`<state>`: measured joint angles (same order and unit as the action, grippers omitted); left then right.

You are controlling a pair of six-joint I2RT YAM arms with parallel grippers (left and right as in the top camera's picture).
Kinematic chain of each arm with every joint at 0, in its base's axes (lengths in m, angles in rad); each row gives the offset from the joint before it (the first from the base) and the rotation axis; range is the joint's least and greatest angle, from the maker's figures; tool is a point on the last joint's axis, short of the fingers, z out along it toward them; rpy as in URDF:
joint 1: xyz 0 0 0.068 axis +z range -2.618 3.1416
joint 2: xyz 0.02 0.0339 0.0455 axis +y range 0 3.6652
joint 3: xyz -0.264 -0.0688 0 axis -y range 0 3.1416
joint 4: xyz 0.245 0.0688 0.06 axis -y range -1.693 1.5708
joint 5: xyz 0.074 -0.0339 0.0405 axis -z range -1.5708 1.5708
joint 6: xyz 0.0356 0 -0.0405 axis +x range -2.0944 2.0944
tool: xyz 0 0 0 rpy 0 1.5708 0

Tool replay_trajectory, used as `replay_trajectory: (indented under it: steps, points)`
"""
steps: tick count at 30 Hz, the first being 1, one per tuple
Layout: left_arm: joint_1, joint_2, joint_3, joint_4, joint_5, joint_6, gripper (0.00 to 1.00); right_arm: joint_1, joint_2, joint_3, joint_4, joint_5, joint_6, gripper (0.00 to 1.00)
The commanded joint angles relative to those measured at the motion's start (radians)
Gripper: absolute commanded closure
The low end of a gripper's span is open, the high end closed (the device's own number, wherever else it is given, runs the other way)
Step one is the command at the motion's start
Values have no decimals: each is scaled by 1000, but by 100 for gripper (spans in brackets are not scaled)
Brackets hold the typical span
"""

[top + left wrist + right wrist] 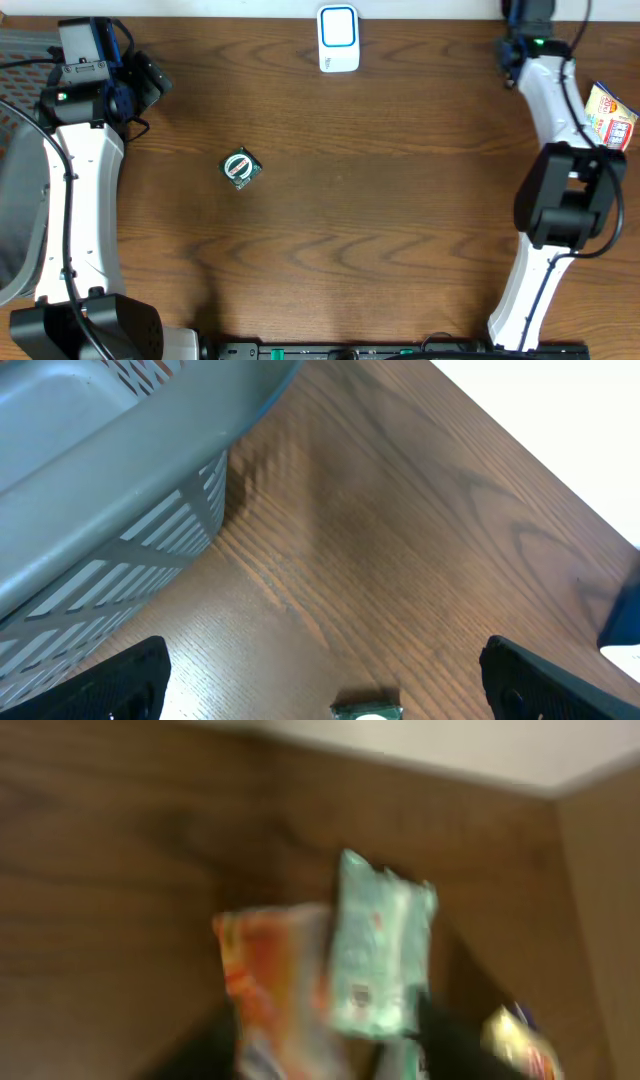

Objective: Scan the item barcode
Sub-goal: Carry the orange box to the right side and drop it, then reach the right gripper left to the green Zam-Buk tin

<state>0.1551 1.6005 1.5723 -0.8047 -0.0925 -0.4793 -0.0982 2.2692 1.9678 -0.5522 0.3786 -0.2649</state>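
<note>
A white scanner with a blue frame (338,38) stands at the table's far edge, in the middle. A small green packet with a round label (240,167) lies left of centre; in the left wrist view its top edge (365,710) shows at the bottom. My left gripper (335,695) hangs open to the left of it, fingers far apart. In the blurred right wrist view an orange packet (275,980) and a teal packet (380,955) are between the fingers of my right gripper (325,1055). Its dark fingers (455,1040) stand apart either side of them; I cannot tell if they touch.
A grey slatted basket (110,490) stands at the left edge, close to the left arm. Snack packets (610,115) lie at the right edge beside the right arm (565,190). A yellow packet (520,1040) shows at the right of the right wrist view.
</note>
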Motion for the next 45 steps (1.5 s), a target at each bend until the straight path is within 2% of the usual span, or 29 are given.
replay_trajectory:
  steps: [1,5,13,16,23,28,32,40,45]
  points:
    - [0,1,16,-1,-13,-13,2,-27,-12,7,-20,2,131,24]
    - [0,1,16,-1,-13,-13,2,-44,-12,7,-31,-150,211,22]
    - [0,1,16,-1,-13,-13,2,-3,-12,7,-21,-917,235,26]
    - [0,1,16,-1,-13,-13,2,48,-11,7,-20,-1027,235,29]
    - [0,1,16,-1,-13,-13,2,250,-1,7,-15,-1035,233,30]
    - [0,1,16,-1,-13,-13,2,410,20,7,-13,-1013,230,25]
    - [0,1,16,-1,-13,-13,2,534,29,7,-17,-1004,129,20]
    - [0,1,16,-1,-13,-13,2,747,39,7,-15,-701,90,12]
    - [0,1,16,-1,-13,-13,2,800,74,6,-14,-702,92,9]
